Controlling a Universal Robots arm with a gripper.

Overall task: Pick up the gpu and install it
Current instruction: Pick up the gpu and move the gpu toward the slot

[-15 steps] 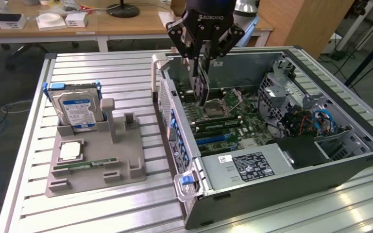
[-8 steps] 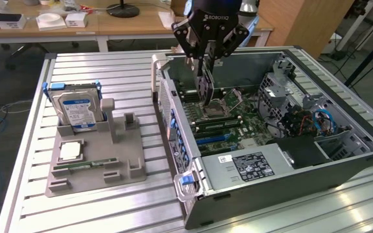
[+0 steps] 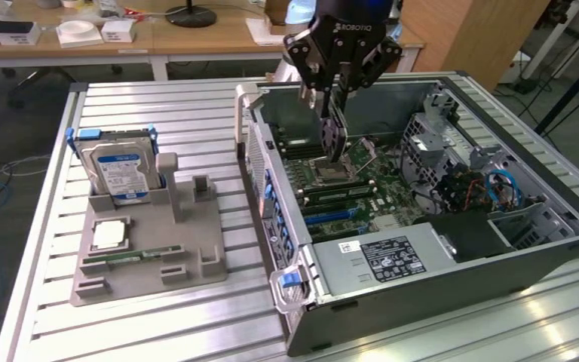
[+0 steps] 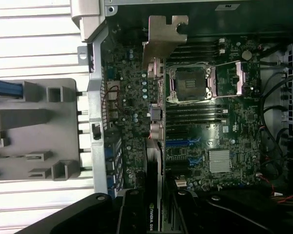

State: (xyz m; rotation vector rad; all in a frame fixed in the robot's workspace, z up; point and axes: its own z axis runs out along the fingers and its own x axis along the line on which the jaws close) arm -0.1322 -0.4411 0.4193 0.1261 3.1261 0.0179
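1 gpu [image 3: 332, 130], 1 hard drive [image 3: 121, 172], 1 computer case [image 3: 451, 302], 1 gray holder [image 3: 139, 273].

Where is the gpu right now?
In the exterior view, the gpu hangs on edge from the gripper, over the open computer case, just above the processor socket.

Ribbed bare-metal table [image 3: 148, 102], matt grey plastic holder [image 3: 184, 241], dull metal bracket [image 4: 163, 41] on the gpu [image 4: 154, 170], semi-gloss black claw [image 3: 333, 96]

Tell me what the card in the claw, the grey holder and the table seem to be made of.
The card in the claw: dark circuit board, likely fibreglass, with a dull sheet-metal end plate. The grey holder: matte, blocky, probably plastic. The table: ribbed silvery slats that catch light, likely aluminium.
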